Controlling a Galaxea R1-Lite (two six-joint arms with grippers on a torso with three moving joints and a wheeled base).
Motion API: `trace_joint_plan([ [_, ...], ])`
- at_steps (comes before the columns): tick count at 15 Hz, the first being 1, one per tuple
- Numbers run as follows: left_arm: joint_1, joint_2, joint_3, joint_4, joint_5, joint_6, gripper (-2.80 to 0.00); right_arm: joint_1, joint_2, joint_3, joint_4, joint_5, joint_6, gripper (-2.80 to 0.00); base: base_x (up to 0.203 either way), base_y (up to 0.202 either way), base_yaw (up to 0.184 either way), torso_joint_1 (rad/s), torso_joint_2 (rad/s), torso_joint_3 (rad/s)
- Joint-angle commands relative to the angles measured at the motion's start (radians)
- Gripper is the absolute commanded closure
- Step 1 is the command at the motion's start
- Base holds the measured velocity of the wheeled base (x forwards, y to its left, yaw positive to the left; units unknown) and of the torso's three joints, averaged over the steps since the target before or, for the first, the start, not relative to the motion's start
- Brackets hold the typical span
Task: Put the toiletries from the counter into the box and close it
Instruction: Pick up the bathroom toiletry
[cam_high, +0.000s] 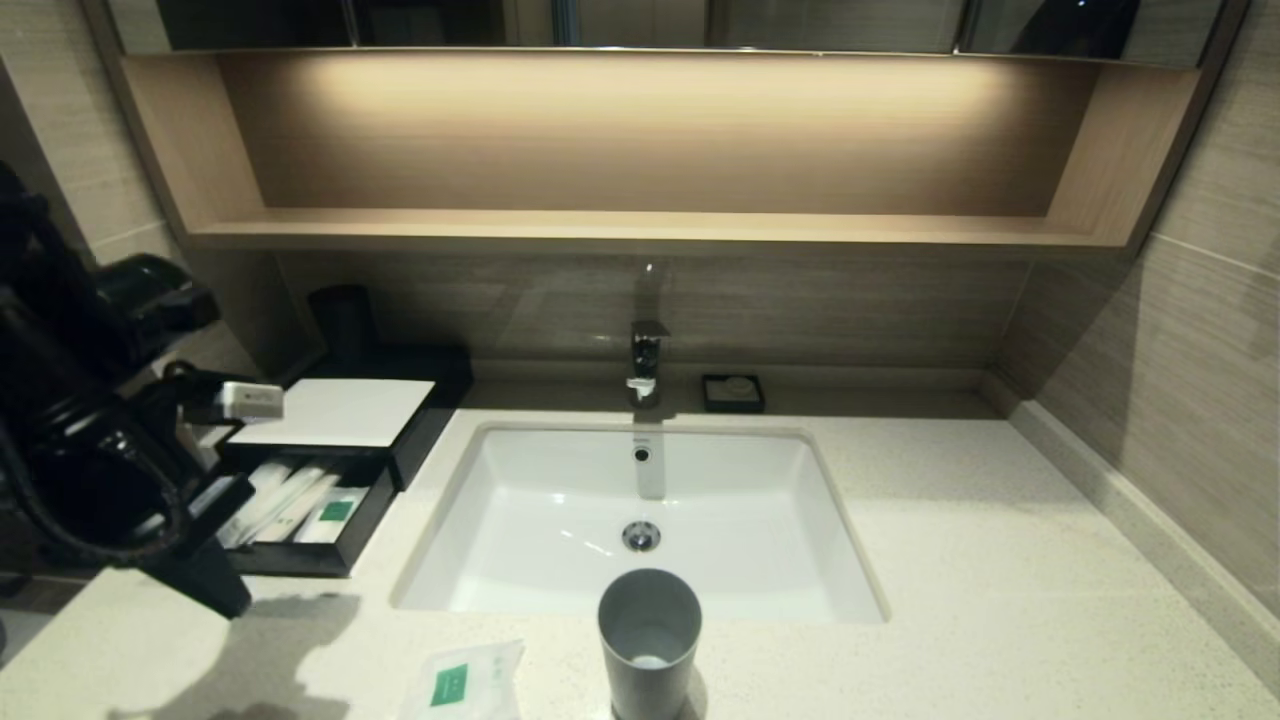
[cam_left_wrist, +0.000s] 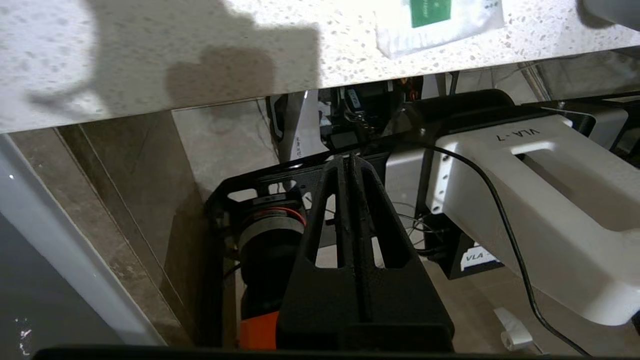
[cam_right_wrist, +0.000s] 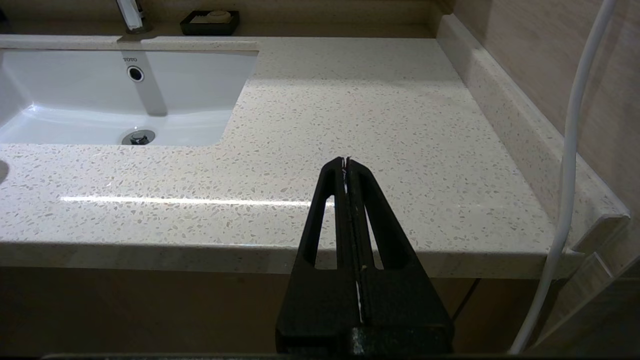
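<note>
The black box (cam_high: 420, 425) with a white top panel stands at the counter's (cam_high: 1000, 560) left rear, its front drawer (cam_high: 365, 525) pulled out. White toiletries packets (cam_high: 295, 503) with green labels lie in the drawer. One squarish packet (cam_high: 462, 684) (cam_left_wrist: 437, 20) lies on the counter near its front edge, left of the cup. My left gripper (cam_high: 222, 598) (cam_left_wrist: 348, 160) hangs shut and empty just in front of the drawer, its tips pointing down past the counter's front edge. My right gripper (cam_right_wrist: 346, 161) is shut and empty over the counter's front right edge, outside the head view.
A grey cup (cam_high: 650, 640) stands in front of the white sink (cam_high: 500, 480). Faucet (cam_high: 648, 360) and black soap dish (cam_high: 733, 392) sit at the back wall. A dark cylinder (cam_high: 342, 320) stands behind the box. The wooden shelf (cam_high: 640, 228) runs above.
</note>
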Motion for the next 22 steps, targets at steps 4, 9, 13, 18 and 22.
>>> trace_joint_plan([
  [4,-0.164,-0.032,0.174,-0.176,0.022,-0.139,0.00,0.000,0.001,0.002,0.000,0.000,-0.002,0.00,0.000,0.000,0.000,0.000,0.00,0.000],
  [9,-0.297,-0.048,0.306,-0.370,0.064,-0.235,0.00,0.000,0.001,0.002,-0.001,0.000,0.000,0.00,0.000,0.000,0.000,0.000,0.00,0.000],
  [13,-0.403,-0.048,0.333,-0.398,0.142,-0.310,0.00,0.000,0.001,0.002,0.000,0.000,0.000,0.00,0.000,0.000,0.000,0.000,0.00,0.000],
  [18,-0.409,-0.034,0.333,-0.392,0.145,-0.309,0.00,0.000,0.001,0.002,0.000,0.000,-0.002,0.00,0.000,0.000,0.000,0.000,0.00,0.000],
  [22,-0.417,-0.045,0.333,-0.384,0.145,-0.305,0.00,0.000,0.001,0.002,0.000,0.000,0.000,0.00,0.000,0.000,0.000,0.000,0.00,0.000],
])
